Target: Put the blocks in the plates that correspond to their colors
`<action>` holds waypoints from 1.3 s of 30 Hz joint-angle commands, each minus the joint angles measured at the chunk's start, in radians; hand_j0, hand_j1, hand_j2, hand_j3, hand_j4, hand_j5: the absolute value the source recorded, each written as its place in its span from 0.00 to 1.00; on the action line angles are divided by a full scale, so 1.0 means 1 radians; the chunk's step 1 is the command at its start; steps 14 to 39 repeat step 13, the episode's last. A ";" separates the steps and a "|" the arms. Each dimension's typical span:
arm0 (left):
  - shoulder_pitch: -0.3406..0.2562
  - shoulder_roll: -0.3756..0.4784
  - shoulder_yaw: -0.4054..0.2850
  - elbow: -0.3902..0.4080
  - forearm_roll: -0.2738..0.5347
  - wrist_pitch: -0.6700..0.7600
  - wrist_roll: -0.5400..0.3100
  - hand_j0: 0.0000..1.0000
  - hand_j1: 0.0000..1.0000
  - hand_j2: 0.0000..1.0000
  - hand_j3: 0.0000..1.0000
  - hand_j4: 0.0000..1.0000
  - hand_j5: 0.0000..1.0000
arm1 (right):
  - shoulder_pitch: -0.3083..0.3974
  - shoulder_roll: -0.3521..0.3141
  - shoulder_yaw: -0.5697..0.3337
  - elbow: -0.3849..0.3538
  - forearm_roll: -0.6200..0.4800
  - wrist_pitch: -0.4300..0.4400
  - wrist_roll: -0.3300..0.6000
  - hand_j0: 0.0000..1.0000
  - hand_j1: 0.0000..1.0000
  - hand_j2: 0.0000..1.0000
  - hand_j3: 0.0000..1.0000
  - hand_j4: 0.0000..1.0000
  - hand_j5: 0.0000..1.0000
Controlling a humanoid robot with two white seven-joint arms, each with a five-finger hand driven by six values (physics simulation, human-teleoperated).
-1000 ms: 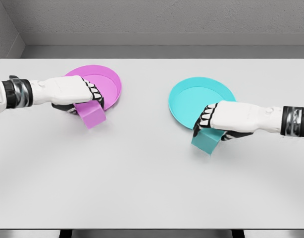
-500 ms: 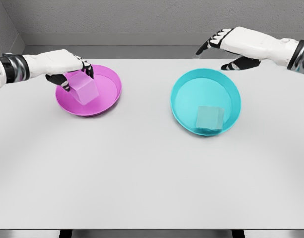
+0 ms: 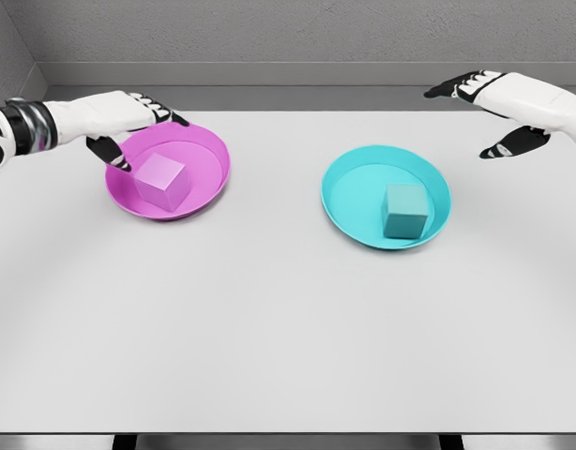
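A big white table (image 3: 269,319) fills most of the view, with a gray wall (image 3: 297,33) behind it. The near part of the table is bare.

Farther back on the right sits a teal plate (image 3: 340,199). A teal block (image 3: 405,211) rests inside it, a bit to the right of the middle. On the left sits a pink plate (image 3: 213,169). A pink block (image 3: 160,182) rests inside it, close to the middle.

The left hand (image 3: 119,117) hangs just above the back left edge of the pink plate. Its fingers are spread out and hold nothing. It is not touching the pink block.

The right hand (image 3: 504,98) is up by the far right edge of the table, well away from the teal plate. Its fingers are stretched out flat and its thumb points down. It holds nothing.
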 commanded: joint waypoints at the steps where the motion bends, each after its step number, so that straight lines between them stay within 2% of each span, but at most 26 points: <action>1: 0.000 0.098 0.015 -0.032 0.124 -0.129 0.003 1.00 1.00 1.00 1.00 1.00 1.00 | 0.000 -0.005 -0.002 -0.001 0.005 0.003 -0.001 1.00 1.00 1.00 1.00 1.00 1.00; 2: 0.008 0.162 0.024 -0.032 0.224 -0.129 0.003 1.00 1.00 1.00 1.00 1.00 1.00 | 0.002 -0.005 -0.002 -0.001 0.007 0.003 -0.001 1.00 1.00 1.00 1.00 1.00 1.00; 4: 0.092 0.274 0.039 -0.028 0.434 -0.129 0.003 1.00 1.00 1.00 1.00 1.00 1.00 | 0.005 -0.005 -0.002 -0.001 0.007 0.003 -0.001 1.00 1.00 1.00 1.00 1.00 1.00; 5: 0.103 0.302 0.039 -0.020 0.459 -0.129 0.001 1.00 1.00 1.00 1.00 1.00 1.00 | 0.005 -0.005 -0.002 -0.001 0.007 0.003 -0.001 1.00 1.00 1.00 1.00 1.00 1.00; 7: 0.133 0.324 0.038 -0.016 0.454 -0.129 0.000 1.00 1.00 1.00 1.00 1.00 1.00 | 0.005 -0.005 -0.002 -0.001 0.008 0.003 -0.001 1.00 1.00 1.00 1.00 1.00 1.00; 13: 0.152 0.317 0.036 -0.013 0.445 -0.129 -0.002 1.00 1.00 1.00 1.00 1.00 1.00 | 0.006 -0.005 0.000 -0.009 0.008 0.003 -0.001 1.00 1.00 1.00 1.00 1.00 1.00; 39: 0.152 0.317 0.036 -0.013 0.445 -0.129 -0.002 1.00 1.00 1.00 1.00 1.00 1.00 | 0.006 -0.005 0.000 -0.009 0.008 0.003 -0.001 1.00 1.00 1.00 1.00 1.00 1.00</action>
